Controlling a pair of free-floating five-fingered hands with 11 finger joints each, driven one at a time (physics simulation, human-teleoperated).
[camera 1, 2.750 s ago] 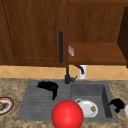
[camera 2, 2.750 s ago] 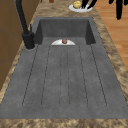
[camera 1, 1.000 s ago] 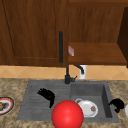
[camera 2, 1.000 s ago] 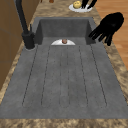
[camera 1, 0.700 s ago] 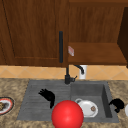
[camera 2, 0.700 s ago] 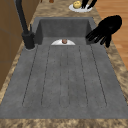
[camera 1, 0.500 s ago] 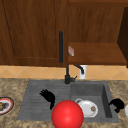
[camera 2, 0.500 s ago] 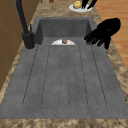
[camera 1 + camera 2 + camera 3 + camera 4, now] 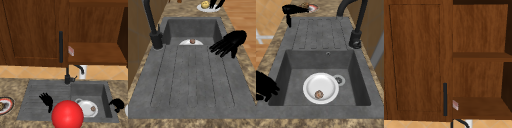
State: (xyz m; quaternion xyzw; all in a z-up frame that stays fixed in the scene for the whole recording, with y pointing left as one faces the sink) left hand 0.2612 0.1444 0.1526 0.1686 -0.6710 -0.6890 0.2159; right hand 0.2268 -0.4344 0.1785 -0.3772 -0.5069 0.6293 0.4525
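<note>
Fingers of the left hand (image 9: 47, 100) are spreading out straight and relaxed, holding nothing, as it is hovering over the ribbed draining board (image 9: 42, 95) of the grey sink (image 9: 190, 27). In the left side view this hand (image 9: 229, 43) is hanging above the board's front edge, fingertips pointing across the grooves toward the black faucet (image 9: 151, 23) on the far side. Just to its right in the front view, a red ball (image 9: 67, 114) is showing. Beyond the ball, in the basin, a white plate (image 9: 87, 107) with a small brown morsel (image 9: 318, 94) on it is lying flat next to the drain. To the left of the hand, a red-rimmed plate (image 9: 5, 105) is resting on the speckled counter. The right hand (image 9: 116, 104) is floating at the basin's right rim, fingers curling downward around nothing, well apart from the left hand. Above, a wooden wall cabinet (image 9: 416, 57) with a dark handle is standing closed beside open shelves.
</note>
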